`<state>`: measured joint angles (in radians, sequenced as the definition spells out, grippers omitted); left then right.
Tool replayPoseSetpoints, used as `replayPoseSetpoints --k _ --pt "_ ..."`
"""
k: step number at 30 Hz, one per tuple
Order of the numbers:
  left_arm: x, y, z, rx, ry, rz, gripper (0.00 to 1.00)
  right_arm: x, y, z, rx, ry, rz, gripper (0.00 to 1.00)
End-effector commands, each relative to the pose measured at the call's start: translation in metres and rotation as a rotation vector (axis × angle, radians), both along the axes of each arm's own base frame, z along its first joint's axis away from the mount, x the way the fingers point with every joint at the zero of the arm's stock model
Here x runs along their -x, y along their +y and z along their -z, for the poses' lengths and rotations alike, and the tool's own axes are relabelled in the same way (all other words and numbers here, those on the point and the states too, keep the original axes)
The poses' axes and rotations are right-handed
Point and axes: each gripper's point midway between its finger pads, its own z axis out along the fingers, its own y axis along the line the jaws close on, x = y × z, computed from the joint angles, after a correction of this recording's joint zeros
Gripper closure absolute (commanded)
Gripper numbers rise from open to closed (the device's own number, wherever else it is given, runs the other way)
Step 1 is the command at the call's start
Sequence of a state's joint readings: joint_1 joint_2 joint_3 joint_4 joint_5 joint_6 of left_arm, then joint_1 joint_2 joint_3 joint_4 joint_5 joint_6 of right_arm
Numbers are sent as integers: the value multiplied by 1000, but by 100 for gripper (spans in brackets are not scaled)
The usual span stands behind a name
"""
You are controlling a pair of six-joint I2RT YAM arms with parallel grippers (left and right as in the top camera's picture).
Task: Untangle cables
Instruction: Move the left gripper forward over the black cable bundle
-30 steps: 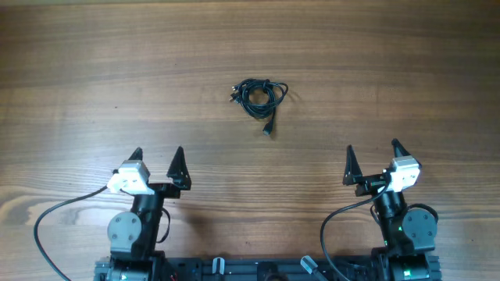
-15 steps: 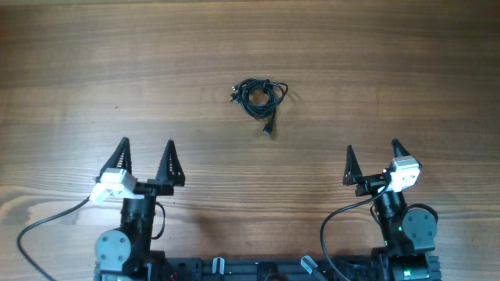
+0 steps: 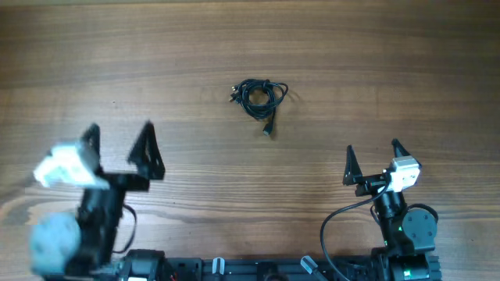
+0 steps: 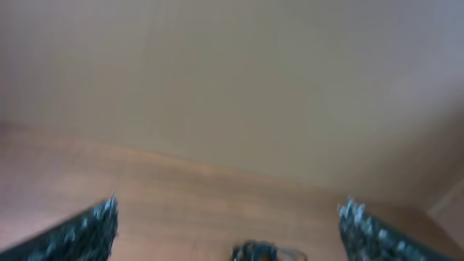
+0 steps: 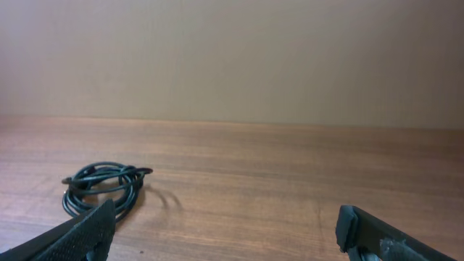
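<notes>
The cables [image 3: 262, 95] lie as one small coil of thin black cord on the wooden table [image 3: 406, 62], a little beyond its middle. One plug end trails toward me. My left gripper [image 3: 119, 129] is open and empty, well to the near left of the coil, and looks blurred. My right gripper [image 3: 373, 147] is open and empty at the near right. In the left wrist view, which is blurred, the cables [image 4: 264, 252] show at the bottom edge between the open fingers of my left gripper [image 4: 230, 210]. In the right wrist view the cables [image 5: 101, 187] lie far left of my right gripper [image 5: 226, 217].
Thin black wires [image 3: 336, 222] run from the grippers toward the near edge. A plain beige wall [image 5: 232, 58] stands behind the table's far edge. Nothing else lies on the wood around the coil.
My left arm has risen, its gripper staying open. The right arm and the cables have not moved.
</notes>
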<state>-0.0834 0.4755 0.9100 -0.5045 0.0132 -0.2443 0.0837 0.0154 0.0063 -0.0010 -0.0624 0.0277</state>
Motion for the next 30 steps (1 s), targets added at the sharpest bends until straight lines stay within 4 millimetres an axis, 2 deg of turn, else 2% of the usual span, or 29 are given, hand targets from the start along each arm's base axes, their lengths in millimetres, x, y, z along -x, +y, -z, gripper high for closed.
replayPoseSetpoints --k 1,5,8,11,17,18,19,20,21,22,28,30 --pt "-35 -9 -33 -20 147 33 0 1 0 -3 12 -15 0 0" --pt "-72 -23 -40 -44 382 104 0 1 0 -3 12 -15 0 0" --pt "-97 -28 -27 -46 572 116 0 1 0 -3 11 -15 0 0" --pt "-117 -33 0 -33 745 135 0 1 0 -3 12 -15 0 0" --pt "-158 -42 66 -21 947 159 0 1 0 -3 12 -15 0 0" --pt "-164 -45 78 -14 985 170 4 1 0 -3 12 -15 0 0" --pt "-166 -48 85 -4 1007 184 22 1 0 -3 12 -15 0 0" --pt "-169 -52 93 10 1032 203 42 1 0 -3 12 -15 0 0" --pt "-171 -55 102 22 1057 219 73 1 0 -3 12 -15 0 0" --pt "-172 -58 109 31 1083 229 96 1 0 -3 12 -15 0 0" --pt "-170 -69 154 34 1250 249 96 1 0 -3 12 -15 0 0" --pt "-170 -74 162 26 1274 260 96 1 0 -3 11 -15 0 0"
